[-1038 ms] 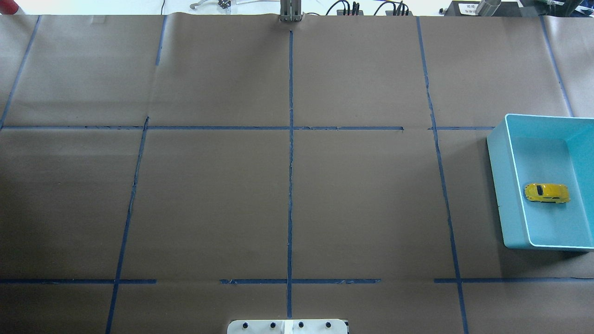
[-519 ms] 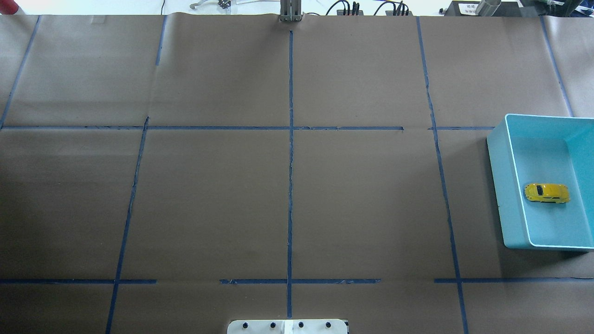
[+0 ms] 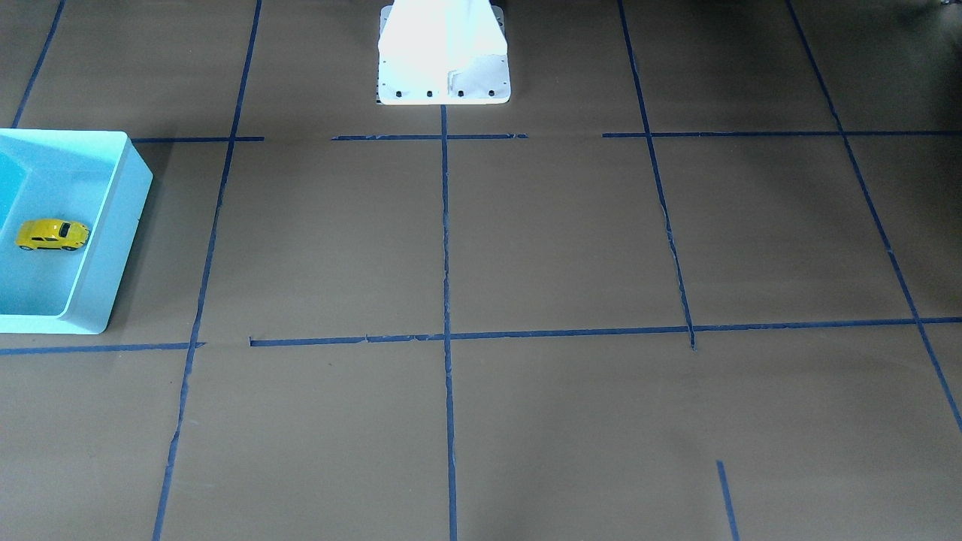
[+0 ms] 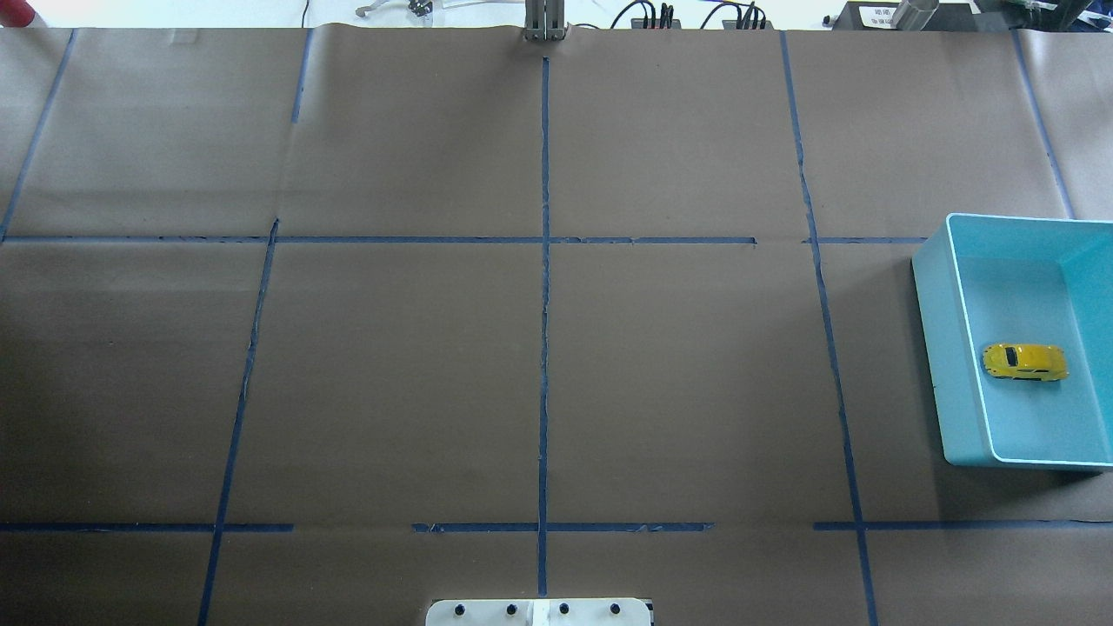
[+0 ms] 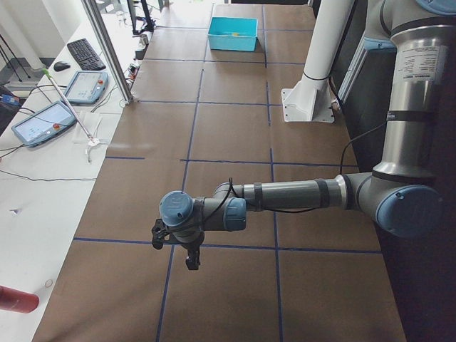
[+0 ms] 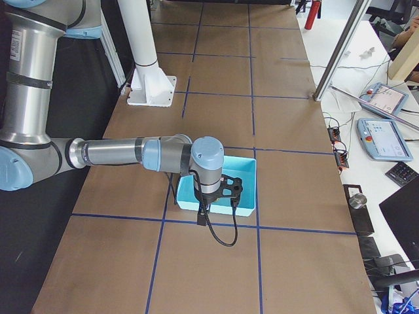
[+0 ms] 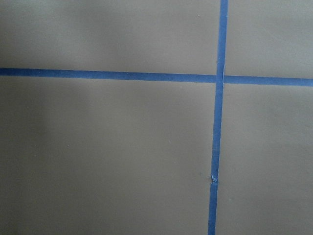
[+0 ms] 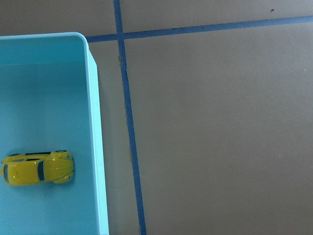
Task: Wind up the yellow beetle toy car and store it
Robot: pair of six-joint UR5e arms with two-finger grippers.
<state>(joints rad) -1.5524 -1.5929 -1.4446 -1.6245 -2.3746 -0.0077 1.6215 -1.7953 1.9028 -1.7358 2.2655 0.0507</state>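
Overhead exterior showed the yellow beetle toy car (image 4: 1025, 362) inside the teal bin (image 4: 935, 348) at the table's 3 o'clock; I couldn't tell whether the left gripper (image 5: 173, 254) or right gripper (image 6: 216, 209) stood apart or together, and I feared a descent might clip the bin wall.

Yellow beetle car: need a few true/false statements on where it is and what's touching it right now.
1. The yellow beetle toy car lies inside the teal bin. True.
2. The bin sits on the robot's left side. False: it is on the robot's right, at the overhead view's right edge.
3. A gripper is clamped on the car. False: nothing touches it; it sits alone on the bin floor.
4. The left wrist view shows only brown paper and blue tape. True.
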